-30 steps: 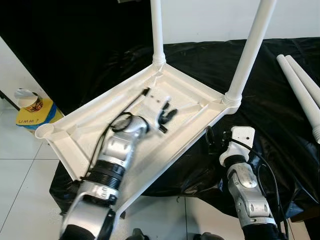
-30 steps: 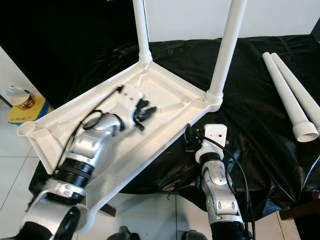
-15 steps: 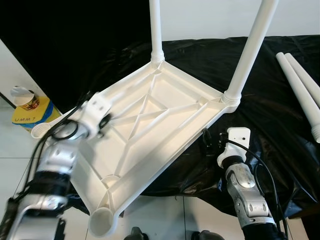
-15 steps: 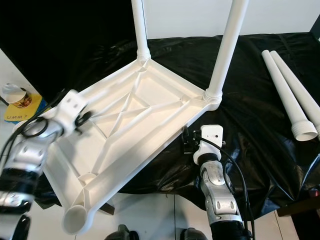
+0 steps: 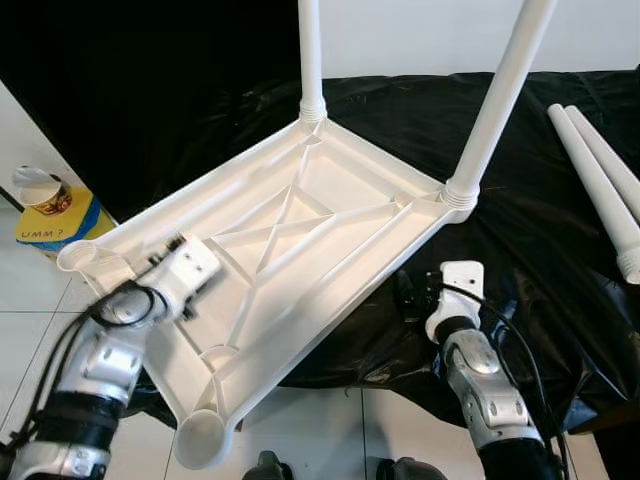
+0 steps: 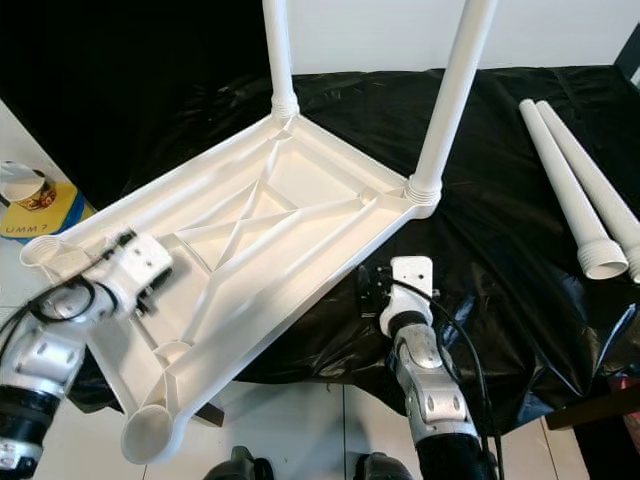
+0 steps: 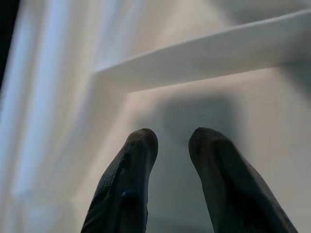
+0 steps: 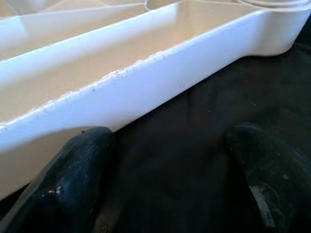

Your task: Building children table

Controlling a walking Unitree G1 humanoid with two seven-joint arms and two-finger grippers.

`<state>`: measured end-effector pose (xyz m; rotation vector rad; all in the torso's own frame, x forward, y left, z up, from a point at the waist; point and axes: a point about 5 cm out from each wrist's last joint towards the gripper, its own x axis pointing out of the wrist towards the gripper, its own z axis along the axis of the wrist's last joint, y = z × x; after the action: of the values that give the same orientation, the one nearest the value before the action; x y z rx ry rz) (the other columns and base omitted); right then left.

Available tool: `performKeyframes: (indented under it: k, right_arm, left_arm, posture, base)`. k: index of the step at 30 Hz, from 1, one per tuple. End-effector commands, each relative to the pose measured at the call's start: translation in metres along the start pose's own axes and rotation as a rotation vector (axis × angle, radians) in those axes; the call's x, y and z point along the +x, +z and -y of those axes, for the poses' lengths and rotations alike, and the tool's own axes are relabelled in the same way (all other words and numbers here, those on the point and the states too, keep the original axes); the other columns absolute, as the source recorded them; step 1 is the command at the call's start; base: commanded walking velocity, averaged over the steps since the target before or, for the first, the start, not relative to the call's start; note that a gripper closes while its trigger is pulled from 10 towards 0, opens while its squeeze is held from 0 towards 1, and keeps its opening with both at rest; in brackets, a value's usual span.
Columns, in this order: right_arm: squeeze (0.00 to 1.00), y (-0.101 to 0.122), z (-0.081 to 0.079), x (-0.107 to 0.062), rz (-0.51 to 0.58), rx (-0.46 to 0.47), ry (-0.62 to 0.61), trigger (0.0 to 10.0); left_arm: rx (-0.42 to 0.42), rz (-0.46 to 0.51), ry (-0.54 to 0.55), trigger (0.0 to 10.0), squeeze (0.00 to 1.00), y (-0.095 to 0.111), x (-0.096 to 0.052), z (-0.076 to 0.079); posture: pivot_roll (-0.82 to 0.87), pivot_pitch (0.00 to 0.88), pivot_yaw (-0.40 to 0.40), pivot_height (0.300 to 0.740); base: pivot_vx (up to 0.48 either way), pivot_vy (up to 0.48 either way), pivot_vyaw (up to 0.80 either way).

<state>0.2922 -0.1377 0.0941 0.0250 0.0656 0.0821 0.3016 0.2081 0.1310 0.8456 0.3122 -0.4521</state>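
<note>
The upturned tabletop fills mid-frame, tilted on the black sheet. Its two fitted legs run out of the top edge, ends cut off. Two loose legs lie at the right edge. The left gripper, fingers slightly parted and empty, is inside the ribbed underside, lower left. The right gripper, spread wide, sits by the tabletop's near rim. A cup at far left; its contents can't be made out.

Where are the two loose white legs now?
The two loose white legs lie side by side on the black cloth, on the robot's right, apart from the upturned tabletop.
</note>
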Motion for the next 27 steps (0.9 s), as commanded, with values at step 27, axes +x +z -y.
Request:
performKeyframes:
  k: [27]
  right_arm:
    - [0.00,0.025,0.031,0.043,0.047,-0.033,-0.087,10.0]
  left_arm:
    - [-0.155,0.372,-0.466,10.0,0.00,0.120,0.018,0.128]
  posture:
    - [0.06,0.058,0.015,0.740]
  base:
    - [0.000,0.000,0.00]
